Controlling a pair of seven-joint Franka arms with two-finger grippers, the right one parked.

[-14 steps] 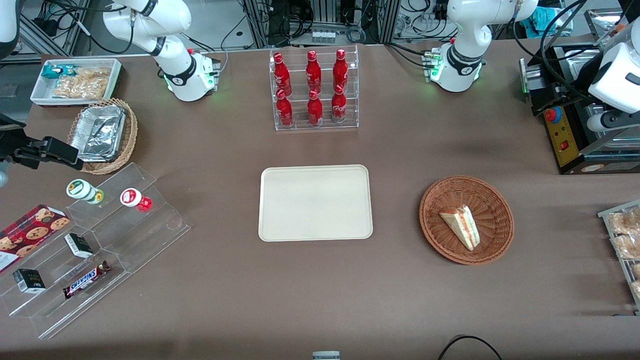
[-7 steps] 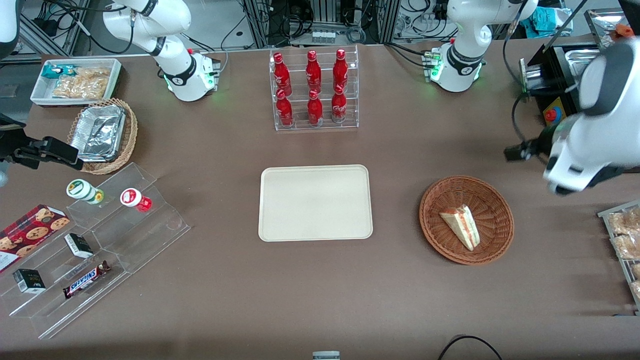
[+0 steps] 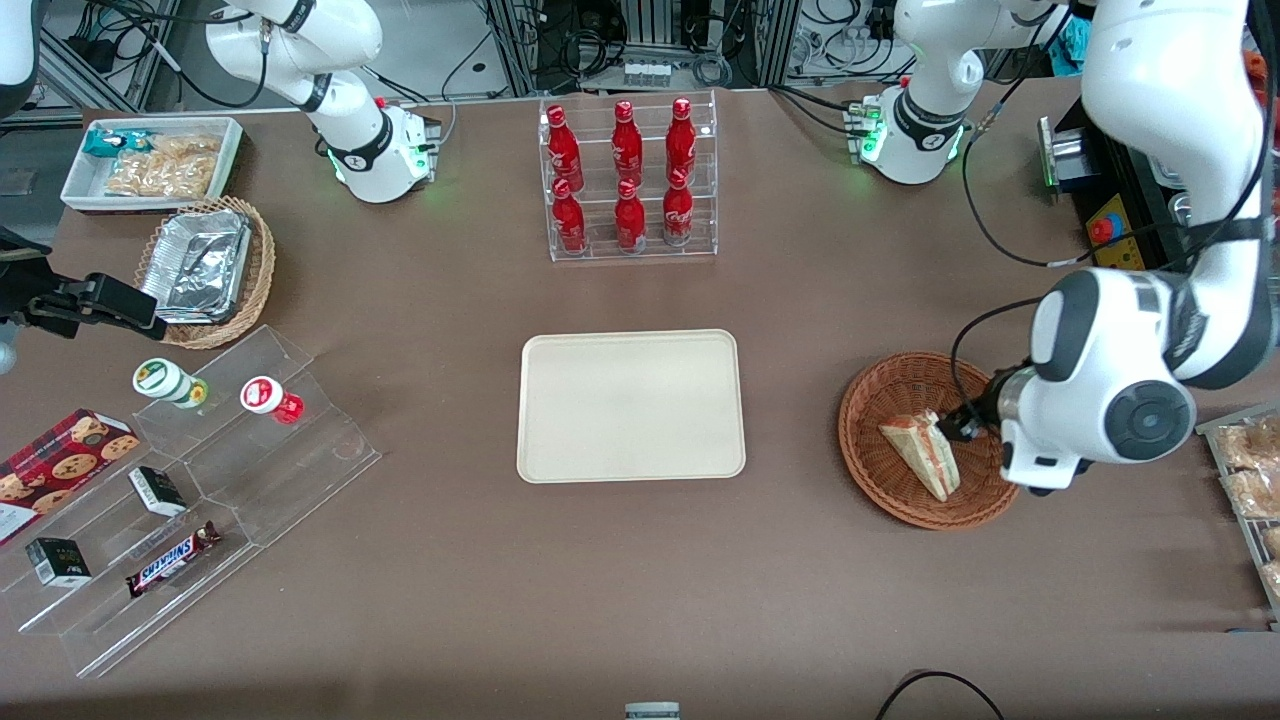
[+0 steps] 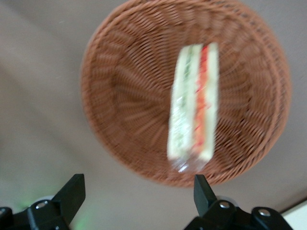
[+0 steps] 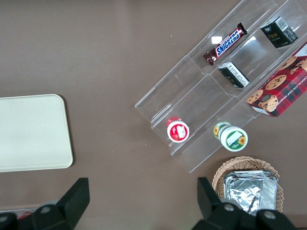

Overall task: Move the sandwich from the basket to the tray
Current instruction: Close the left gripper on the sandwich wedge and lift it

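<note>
Front view: the sandwich (image 3: 922, 453) lies in the basket (image 3: 885, 400), toward the working arm's end of the table. The tray (image 3: 631, 405) sits flat at mid-table, well apart from the basket at the tray's 3 o'clock. The left arm hangs over the basket's edge at about 3 o'clock, and its gripper (image 3: 962, 424) is mostly hidden under the wrist, just beside the sandwich's upper corner. A rack of red bottles (image 3: 628, 178) stands at the tray's 12 o'clock, farther from the camera.

Left wrist view: the gripper (image 4: 139, 191) hovers above the basket (image 4: 124, 86), jaws spread wide with nothing between them. The two dark fingertips (image 4: 74, 189) show at the bottom of the view. The sandwich (image 4: 194, 103) rests inside on its side, red and green filling showing between pale bread.

Right wrist view: a corner of the tray (image 5: 33, 132) shows, with a clear stepped stand (image 5: 216, 96) of snacks nearby.
</note>
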